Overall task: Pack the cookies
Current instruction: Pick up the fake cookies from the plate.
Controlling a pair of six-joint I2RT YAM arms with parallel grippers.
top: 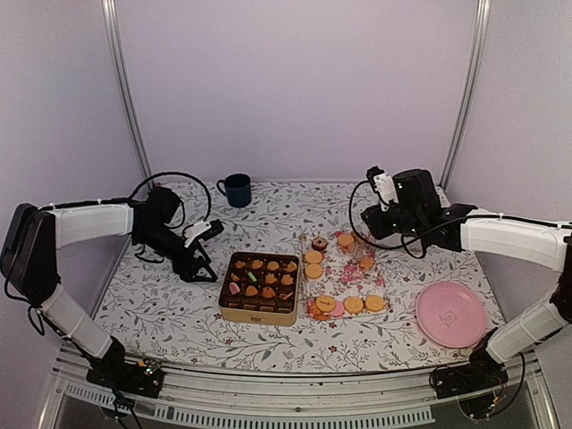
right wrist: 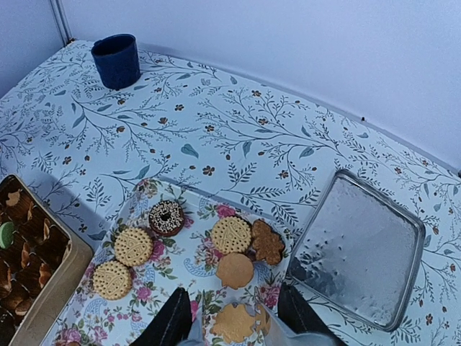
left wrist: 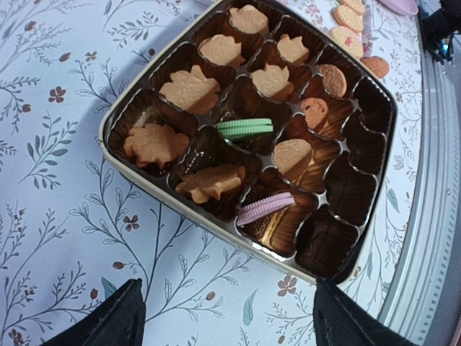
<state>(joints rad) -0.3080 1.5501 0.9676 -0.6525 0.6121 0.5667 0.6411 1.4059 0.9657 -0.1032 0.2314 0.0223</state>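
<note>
The compartmented tin [top: 259,315] sits near centre, its nearest cells unfilled. The left gripper [left wrist: 229,306] hovers to its left, spread wide and empty. To the right, loose cookies [right wrist: 230,234] wait on a floral tray [right wrist: 186,265]. The right gripper [right wrist: 234,321] hovers above the cookies, part open and empty. A blue mug [top: 238,189] stands far back.

Lighting: bright, even, diffuse, from above.
Shadows: faint, soft-edged, on the bench [top: 170,308].
Glare: dull sheen on the metal lid [right wrist: 356,249]; glints in the tin's brown cups [left wrist: 277,229].
Focus: overhead view sharp; wrist views bowed at edges; left hand's fingers [left wrist: 108,321] blurred dark at frame bottom.
</note>
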